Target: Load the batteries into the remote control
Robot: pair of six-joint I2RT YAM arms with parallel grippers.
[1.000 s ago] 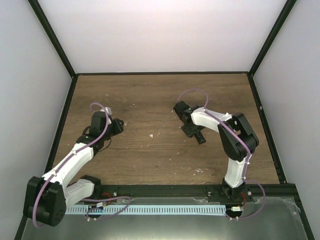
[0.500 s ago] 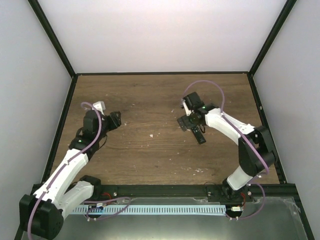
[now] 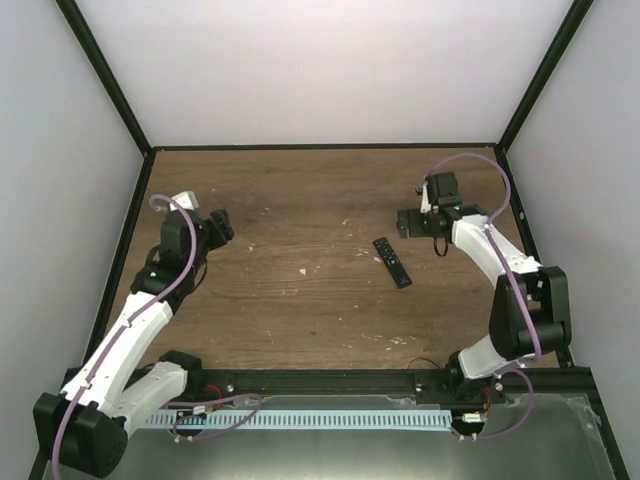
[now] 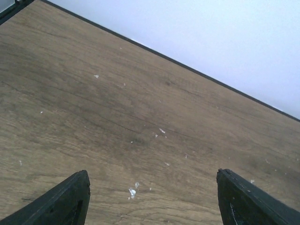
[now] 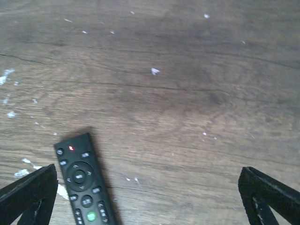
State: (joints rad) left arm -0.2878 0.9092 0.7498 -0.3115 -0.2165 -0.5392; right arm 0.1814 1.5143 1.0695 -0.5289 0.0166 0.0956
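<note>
The remote control [image 3: 392, 262] is a slim black bar lying flat on the wooden table [image 3: 300, 310], right of centre, buttons facing up. In the right wrist view the remote control [image 5: 84, 183] lies at the lower left, beside the left fingertip, with a red dot near its top end. My right gripper [image 3: 411, 222] [image 5: 150, 201] hovers just beyond and right of it, open, with nothing between its fingers. My left gripper [image 3: 222, 226] [image 4: 152, 204] stands open over bare wood at the left. The batteries are not in view.
Pale specks of debris [image 4: 132, 191] dot the wood. Black frame posts and white walls enclose the table on three sides; the back edge [image 3: 320, 148] is far from both grippers. The arm bases sit on the rail [image 3: 330, 385] at the near edge.
My right gripper has opened, let go of the remote and pulled back to the right and away; the remote stays on the table. My left gripper has opened and drifted slightly left.
</note>
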